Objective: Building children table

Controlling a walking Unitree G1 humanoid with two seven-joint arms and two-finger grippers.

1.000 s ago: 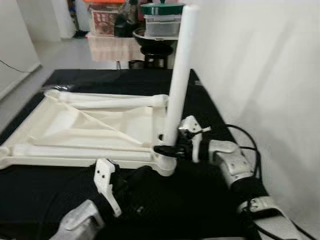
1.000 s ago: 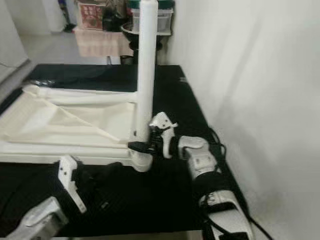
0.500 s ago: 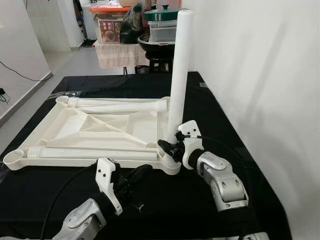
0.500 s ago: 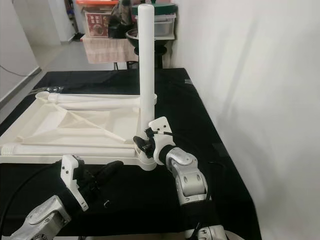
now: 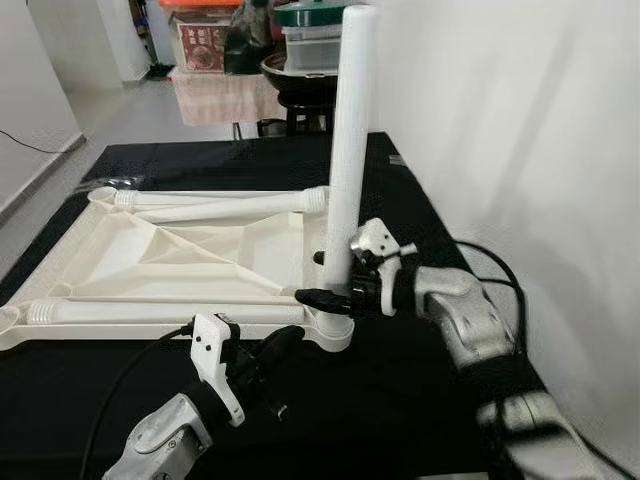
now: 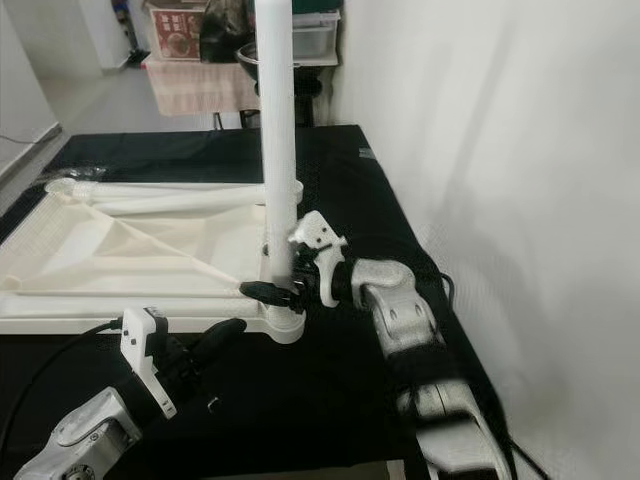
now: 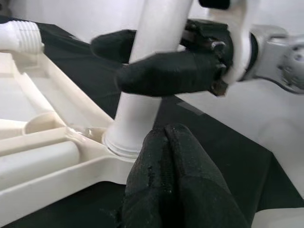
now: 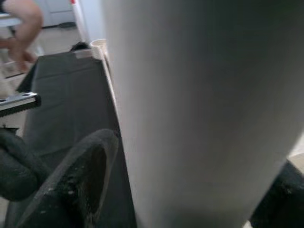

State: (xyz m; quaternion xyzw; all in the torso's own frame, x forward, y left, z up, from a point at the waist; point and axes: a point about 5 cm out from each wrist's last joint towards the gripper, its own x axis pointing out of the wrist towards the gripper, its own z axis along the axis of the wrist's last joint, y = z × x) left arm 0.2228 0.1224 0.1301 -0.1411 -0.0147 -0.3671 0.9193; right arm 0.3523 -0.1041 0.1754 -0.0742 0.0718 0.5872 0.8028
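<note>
A white children's tabletop (image 5: 150, 260) lies upside down on a black cloth (image 5: 400, 400). One white table leg (image 5: 345, 150) stands upright in its near right corner socket (image 5: 335, 330). My right gripper (image 5: 322, 278) reaches in from the right, its black fingers (image 7: 166, 76) closed around the leg just above the socket. In the right wrist view the leg (image 8: 204, 109) is very close, with a finger (image 8: 76, 185) beside it. My left gripper (image 5: 285, 340) rests low on the cloth just in front of that corner, its fingers (image 7: 166, 156) pressed together and holding nothing.
Three more white legs (image 5: 215, 205) (image 5: 150, 312) lie along the tabletop's far and near edges. A white wall (image 5: 520, 150) runs close along the right. Behind the table stand a stool, a pot and storage boxes (image 5: 310, 40). A black cable (image 5: 490, 265) trails by my right arm.
The camera has shifted. My right arm has risen a little, its fingers still around the leg's base. The left gripper stays by the corner.
</note>
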